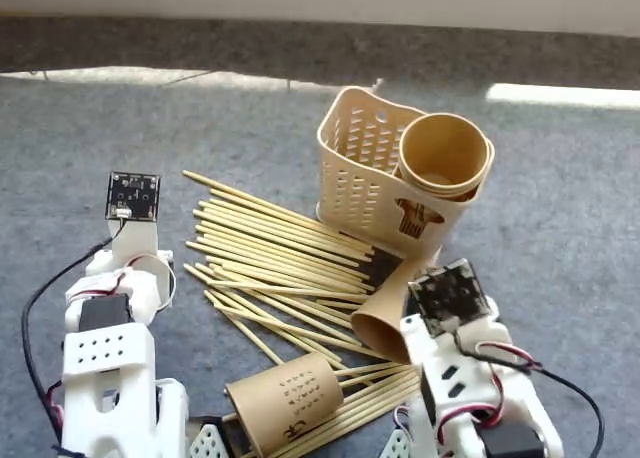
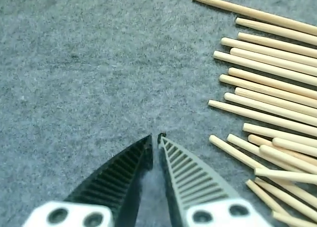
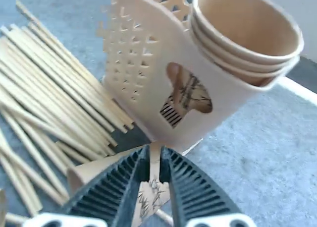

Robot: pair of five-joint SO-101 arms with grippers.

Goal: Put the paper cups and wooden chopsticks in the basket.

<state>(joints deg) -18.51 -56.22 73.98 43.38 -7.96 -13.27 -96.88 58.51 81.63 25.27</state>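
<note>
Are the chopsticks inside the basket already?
No, the wooden chopsticks lie spread out on the grey table beside the basket, which holds stacked paper cups.

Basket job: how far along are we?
Done: stacked cups sit in the basket. In hand: nothing; the right gripper is above a tipped cup. Left: a second loose cup and all the chopsticks lie on the table; the left gripper is shut and empty.

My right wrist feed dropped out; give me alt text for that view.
The empty end effector is above a tipped cup; just beyond stands the basket holding stacked cups, chopsticks spread beside it.
</note>
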